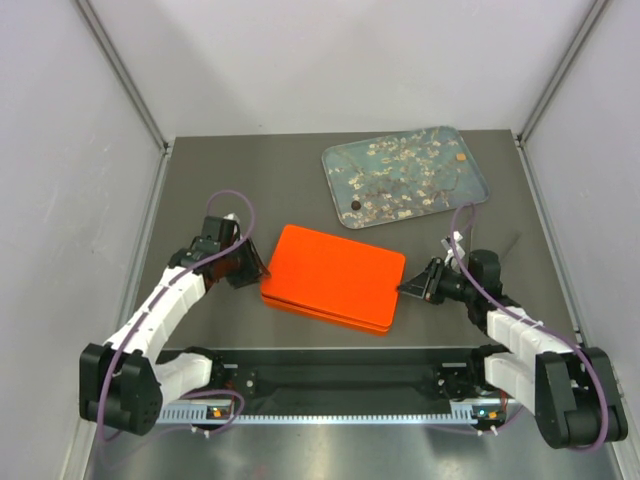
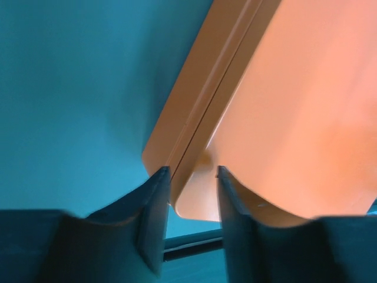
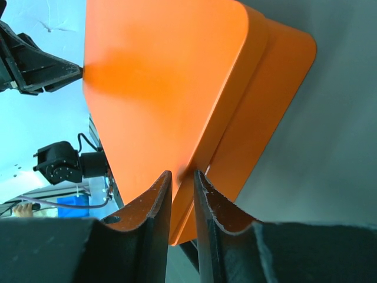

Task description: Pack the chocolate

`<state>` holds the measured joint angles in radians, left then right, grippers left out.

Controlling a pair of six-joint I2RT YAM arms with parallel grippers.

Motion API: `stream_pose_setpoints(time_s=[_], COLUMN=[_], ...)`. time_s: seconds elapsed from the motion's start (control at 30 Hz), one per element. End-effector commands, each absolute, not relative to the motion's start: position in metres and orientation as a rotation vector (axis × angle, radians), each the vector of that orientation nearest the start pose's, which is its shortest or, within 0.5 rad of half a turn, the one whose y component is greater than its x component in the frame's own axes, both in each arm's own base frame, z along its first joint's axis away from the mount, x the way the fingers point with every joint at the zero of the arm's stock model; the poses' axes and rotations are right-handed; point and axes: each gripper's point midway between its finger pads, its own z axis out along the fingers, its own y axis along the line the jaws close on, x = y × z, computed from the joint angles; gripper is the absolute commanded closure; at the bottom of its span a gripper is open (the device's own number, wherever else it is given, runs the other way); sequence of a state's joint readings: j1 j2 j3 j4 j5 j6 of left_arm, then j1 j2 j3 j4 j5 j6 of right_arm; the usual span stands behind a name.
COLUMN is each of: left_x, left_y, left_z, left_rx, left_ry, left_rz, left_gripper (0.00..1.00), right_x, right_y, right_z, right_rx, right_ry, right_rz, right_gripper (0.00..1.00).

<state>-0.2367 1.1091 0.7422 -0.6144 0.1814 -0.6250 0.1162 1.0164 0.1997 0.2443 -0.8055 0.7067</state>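
Note:
An orange box point(image 1: 335, 275) with its lid on lies mid-table, the lid sitting slightly off the base along the near edge. My left gripper point(image 1: 252, 268) is at the box's left end; in the left wrist view the gripper point(image 2: 193, 172) straddles the lid's corner point(image 2: 197, 194), which fills the gap between the fingers. My right gripper point(image 1: 405, 288) is at the right end, and the right wrist view shows the gripper point(image 3: 182, 174) pinched narrowly on the lid's rim point(image 3: 203, 159). Two chocolate pieces rest on the tray: a dark round one point(image 1: 355, 207) and a tan square one point(image 1: 461, 157).
The blossom-printed tray point(image 1: 335, 160) lies at the back right, tilted relative to the table edges. Grey walls close in the left, right and back sides. A black rail point(image 1: 340, 378) with both arm bases runs along the near edge.

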Motion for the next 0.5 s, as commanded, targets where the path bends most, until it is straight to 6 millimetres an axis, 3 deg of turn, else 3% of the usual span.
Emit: stream_pose_setpoints(time_s=[0.0, 0.03, 0.1, 0.47], left_x=[0.241, 0.242, 0.244, 0.24], left_y=[-0.11, -0.109, -0.109, -0.118], left_z=[0.107, 0.107, 0.107, 0.083], left_rx=[-0.445, -0.447, -0.442, -0.458], left_ry=[2.55, 2.547, 2.546, 2.614], left_rz=[-0.523, -0.516, -0.511, -0.556], left_gripper=[0.53, 0.44, 0.4, 0.49], right_x=[0.212, 0.212, 0.213, 0.214], right_y=[0.177, 0.176, 0.176, 0.175], right_z=[0.094, 0.093, 0.093, 0.086], right_rx=[0.067, 0.069, 0.067, 0.066], right_ry=[2.175, 2.178, 2.178, 2.204], right_rz=[1.337, 1.336, 1.333, 1.31], right_gripper=[0.78, 0.78, 0.78, 0.76])
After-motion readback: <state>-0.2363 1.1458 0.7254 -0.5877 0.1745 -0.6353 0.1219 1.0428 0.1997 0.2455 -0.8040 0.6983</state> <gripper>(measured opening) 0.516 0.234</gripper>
